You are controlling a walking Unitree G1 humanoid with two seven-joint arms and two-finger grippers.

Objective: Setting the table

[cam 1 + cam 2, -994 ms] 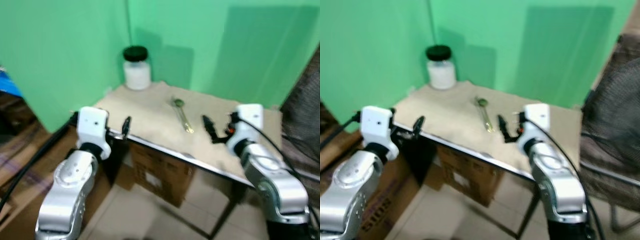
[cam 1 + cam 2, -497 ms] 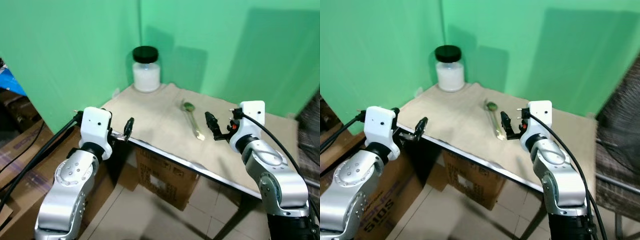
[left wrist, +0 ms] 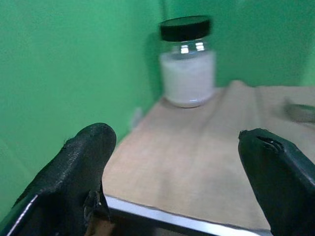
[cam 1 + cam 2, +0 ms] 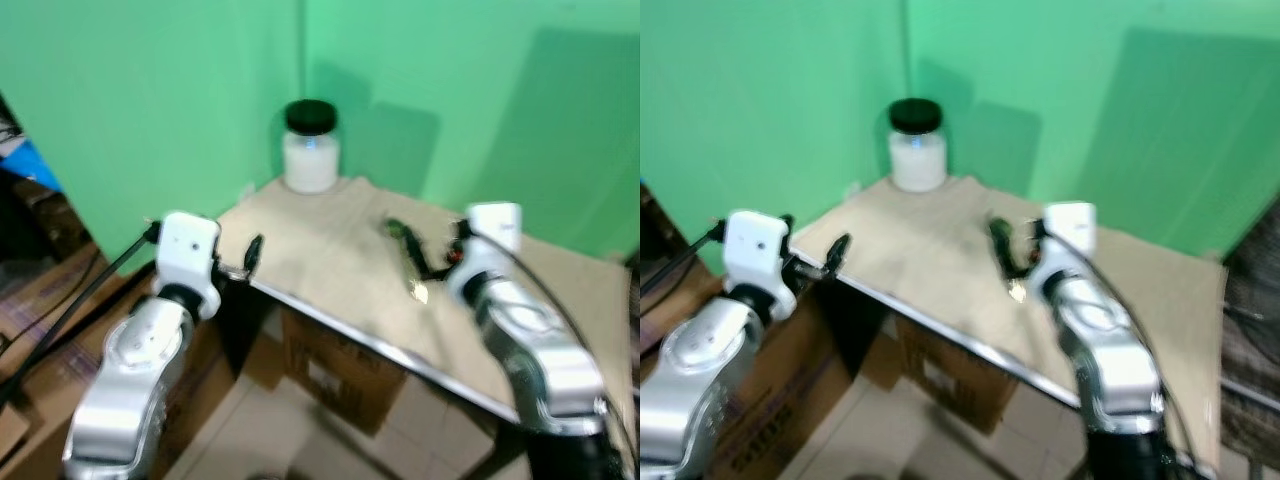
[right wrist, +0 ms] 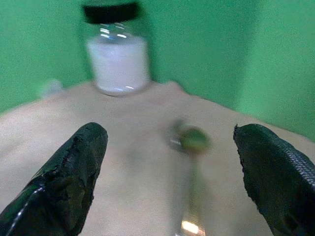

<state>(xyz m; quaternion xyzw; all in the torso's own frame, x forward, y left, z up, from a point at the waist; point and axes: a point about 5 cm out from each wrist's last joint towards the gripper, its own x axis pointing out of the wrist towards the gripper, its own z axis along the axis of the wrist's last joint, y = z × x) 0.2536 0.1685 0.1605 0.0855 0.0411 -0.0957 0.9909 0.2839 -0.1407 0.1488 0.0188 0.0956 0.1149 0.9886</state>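
- Left eye view: I see the table (image 4: 330,262) under a beige cloth, with a white jar (image 4: 310,146) with a black lid at its far corner, about 11 o'clock from the table's middle. The spoon (image 4: 405,250) lies on the cloth close to the middle, handle toward me. My right gripper (image 4: 432,262) hangs just beside it. The picture is smeared, so I judge the head or body is moving.
- Right eye view: my left gripper (image 4: 837,250) sits at the table's near-left edge, at about 9 o'clock, well apart from the spoon.
- Left wrist view: the left claw's two black fingers (image 3: 81,169) stand wide apart, holding nothing; the jar stands far ahead between them.
- Right wrist view: the right claw's fingers (image 5: 74,172) are also spread wide and empty. The spoon's greenish bowl (image 5: 193,139) lies on the cloth between them, the jar beyond.
- Risk, as I judge it: closing in while the view is blurred could land a fingertip on the handle and skid the spoon, or drag and bunch the cloth. The left gripper, so near the table edge, could knock it.
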